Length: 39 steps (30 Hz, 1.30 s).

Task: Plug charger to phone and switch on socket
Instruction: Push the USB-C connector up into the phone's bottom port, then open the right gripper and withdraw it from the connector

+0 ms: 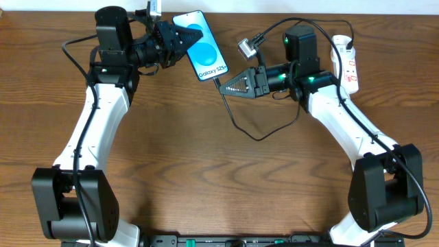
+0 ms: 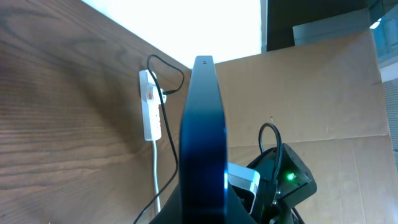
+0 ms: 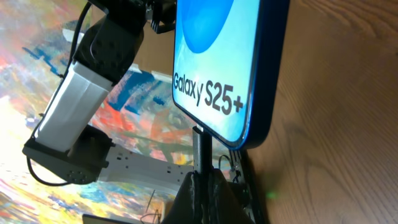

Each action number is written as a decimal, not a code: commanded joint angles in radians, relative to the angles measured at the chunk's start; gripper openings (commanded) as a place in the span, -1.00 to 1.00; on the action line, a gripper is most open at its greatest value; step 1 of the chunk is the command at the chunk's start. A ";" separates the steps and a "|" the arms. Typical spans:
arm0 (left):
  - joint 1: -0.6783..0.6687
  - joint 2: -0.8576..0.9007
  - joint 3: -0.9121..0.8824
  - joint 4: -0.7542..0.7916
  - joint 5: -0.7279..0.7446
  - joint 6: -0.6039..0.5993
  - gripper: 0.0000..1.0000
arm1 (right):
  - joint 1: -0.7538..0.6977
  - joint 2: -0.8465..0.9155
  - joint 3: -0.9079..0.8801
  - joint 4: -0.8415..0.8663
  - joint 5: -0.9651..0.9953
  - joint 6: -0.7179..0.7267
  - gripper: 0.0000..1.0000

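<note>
My left gripper is shut on the upper end of the phone, which shows a blue screen and is held tilted near the table's back edge. In the left wrist view the phone is edge-on between the fingers. My right gripper is shut on the charger's black connector tip, which sits at the phone's bottom edge; I cannot tell whether it is inserted. The black cable loops across the table. The white socket lies at the back right; it also shows in the left wrist view.
The socket's thick white cord runs toward the front in the left wrist view. A cardboard wall stands at the table's right side. The right arm's wrist sits between the phone and the socket.
</note>
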 commanded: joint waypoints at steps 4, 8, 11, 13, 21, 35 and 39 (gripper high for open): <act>-0.009 0.000 0.009 0.002 0.071 0.033 -0.86 | -0.018 -0.021 0.003 0.025 0.029 0.032 -0.98; -0.026 0.000 0.009 0.002 0.069 0.047 -0.86 | -0.016 -0.021 0.003 0.073 0.032 0.076 -0.98; -0.040 0.000 0.009 0.002 0.057 0.054 -0.85 | -0.009 -0.021 0.003 0.092 0.040 0.095 -0.98; -0.047 0.000 0.009 0.002 0.047 0.054 -0.86 | -0.004 -0.021 0.003 0.092 0.050 0.095 -0.98; -0.077 0.000 0.009 -0.006 0.050 0.055 -0.85 | -0.001 -0.021 0.003 0.115 0.092 0.120 -0.98; -0.076 0.000 0.009 -0.006 0.047 0.058 -0.86 | -0.002 -0.021 0.003 0.148 0.100 0.133 -0.94; -0.066 0.000 0.009 -0.006 0.047 0.058 -0.85 | -0.011 -0.021 0.003 0.121 0.100 0.099 -0.45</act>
